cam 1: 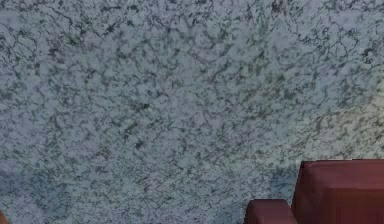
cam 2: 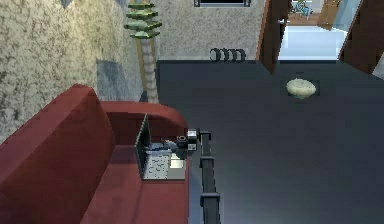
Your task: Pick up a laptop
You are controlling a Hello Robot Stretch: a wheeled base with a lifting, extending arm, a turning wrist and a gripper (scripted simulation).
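Laptop (cam 2: 160,166), one, on one red sofa (cam 2: 60,150), one tool (cam 2: 166,149) near.

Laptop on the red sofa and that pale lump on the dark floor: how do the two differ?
The laptop is flat and angular, with its dark screen raised; the pale lump is rounded and cream-coloured. The laptop lies on the red sofa, the lump on the dark floor. The laptop shows close by the claw; the lump lies farther out, toward the doorway. Both rest on a surface.
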